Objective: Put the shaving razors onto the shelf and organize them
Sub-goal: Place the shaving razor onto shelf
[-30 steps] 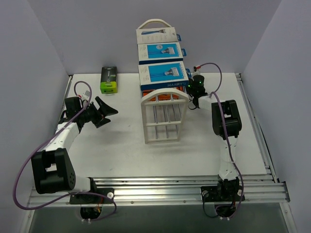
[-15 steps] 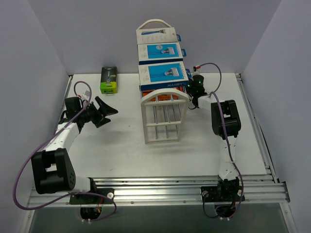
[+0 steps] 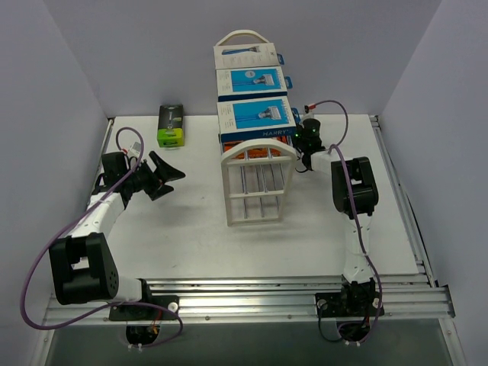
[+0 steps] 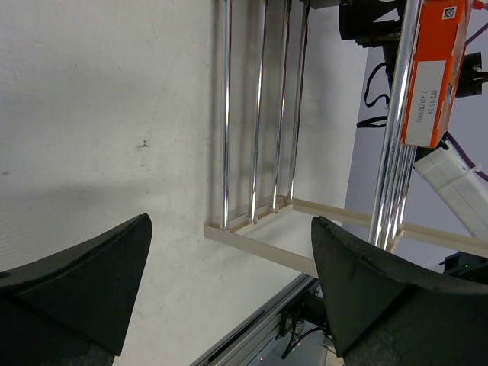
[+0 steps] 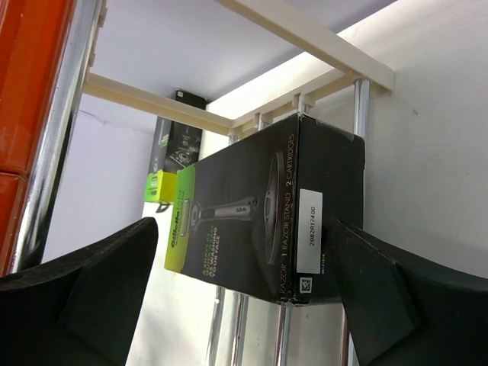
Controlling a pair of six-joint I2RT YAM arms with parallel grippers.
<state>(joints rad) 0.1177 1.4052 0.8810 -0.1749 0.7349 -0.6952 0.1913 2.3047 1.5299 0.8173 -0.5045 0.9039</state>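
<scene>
Gaping empty at nine o'clock of the shelf (image 3: pixel 258 144), the left fingers (image 4: pixel 84 282) hover; the right fingers (image 5: pixel 84 290), at three o'clock, straddle a black-and-lime box (image 5: pixel 252 213), grip unclear.

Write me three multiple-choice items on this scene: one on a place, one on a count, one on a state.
1. Where does the black-and-green box on the table stand?
A. Left of the shelf, at the far edge.
B. Between the arm bases.
C. Right of the shelf.

2. How many blue-and-white boxes show on the shelf from above?
A. One.
B. Three.
C. Five.

3. How is the left end effector?
A. Shut on an orange box.
B. Shut on a blue box.
C. Open and empty.

Key:
1 A, it stands alone at the far left corner.
2 B, three faces show, one behind another.
3 C, its fingers are spread, with only table and shelf between them.
</scene>
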